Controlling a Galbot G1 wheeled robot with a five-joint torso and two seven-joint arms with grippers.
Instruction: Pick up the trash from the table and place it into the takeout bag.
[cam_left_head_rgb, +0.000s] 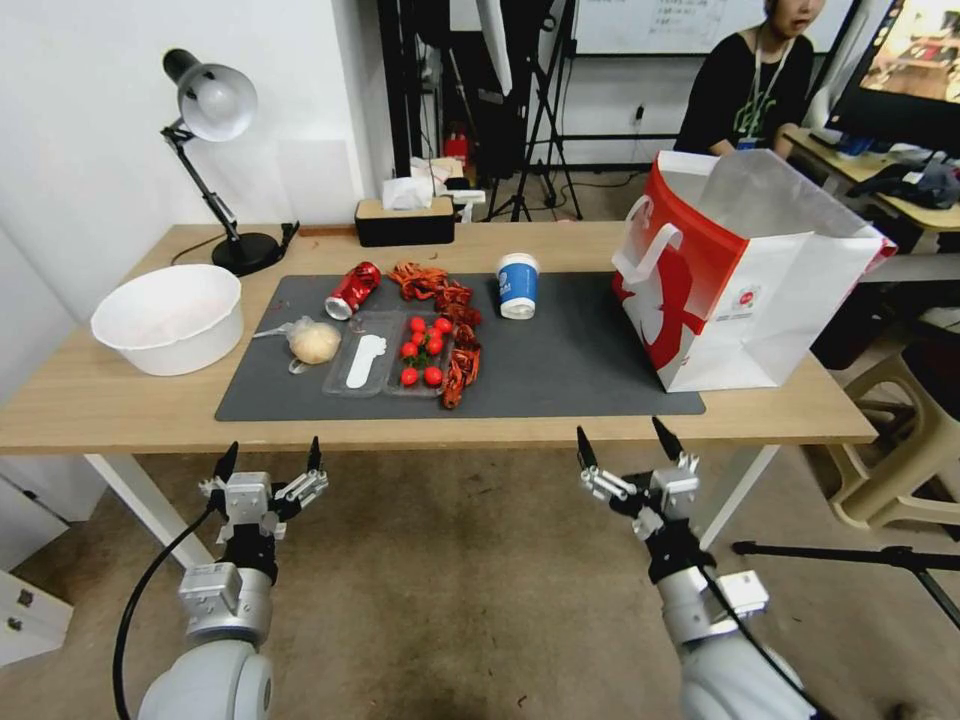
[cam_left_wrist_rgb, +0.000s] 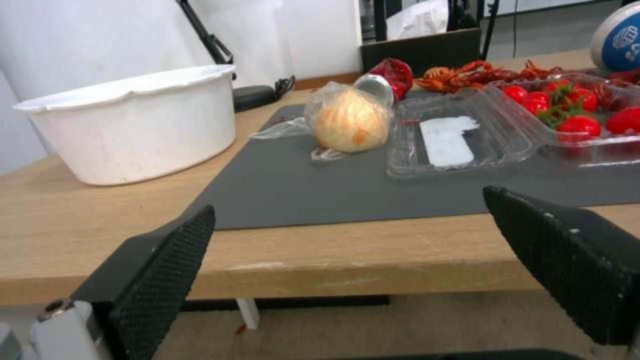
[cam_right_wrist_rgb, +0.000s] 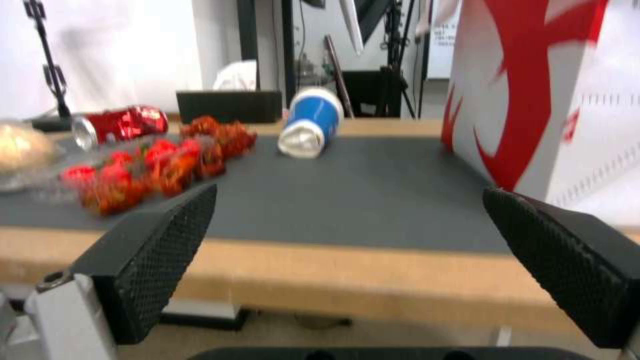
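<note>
On the table's (cam_left_head_rgb: 90, 405) dark grey mat (cam_left_head_rgb: 560, 375) lies the trash: a dented red can (cam_left_head_rgb: 352, 290) on its side, a beige lump in clear wrap (cam_left_head_rgb: 313, 341), a clear plastic tray (cam_left_head_rgb: 362, 365) with red tomatoes (cam_left_head_rgb: 424, 350), red shell leftovers (cam_left_head_rgb: 455, 320) and a blue-and-white paper cup (cam_left_head_rgb: 517, 285) on its side. The takeout bag (cam_left_head_rgb: 745, 285) stands open at the mat's right end. Both grippers hang open and empty in front of the table's front edge, the left gripper (cam_left_head_rgb: 270, 456) before the lump (cam_left_wrist_rgb: 350, 120), the right gripper (cam_left_head_rgb: 625, 442) facing the cup (cam_right_wrist_rgb: 310, 122) and bag (cam_right_wrist_rgb: 553, 100).
A white bowl (cam_left_head_rgb: 168, 318) sits on the bare wood left of the mat. A black desk lamp (cam_left_head_rgb: 215, 105) and a black tissue box (cam_left_head_rgb: 404, 220) stand along the far edge. A beige stool (cam_left_head_rgb: 900, 450) is to the right of the table.
</note>
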